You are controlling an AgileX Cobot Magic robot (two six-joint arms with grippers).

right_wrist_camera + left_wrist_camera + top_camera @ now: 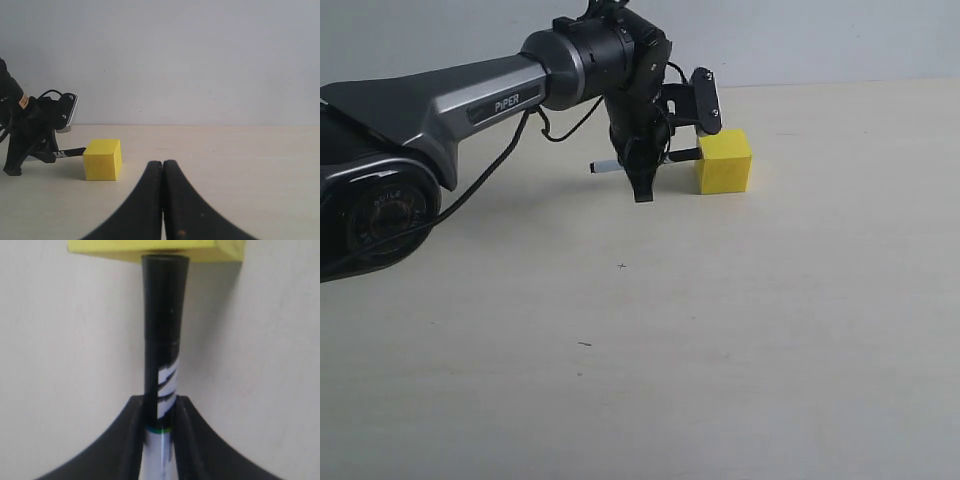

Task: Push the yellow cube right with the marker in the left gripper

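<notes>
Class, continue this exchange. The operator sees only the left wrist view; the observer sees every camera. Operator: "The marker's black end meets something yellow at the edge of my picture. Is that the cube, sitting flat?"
Observer: Yes. In the exterior view the yellow cube sits flat on the table, with the marker against its left face.
Operator: Does the marker stick out behind my gripper?
Observer: Yes. Its white end pokes out of the left gripper on the side away from the cube.
Operator: What is the other arm doing?
Observer: The right gripper is shut and empty. Its camera faces the cube from the side opposite the marker.
</notes>
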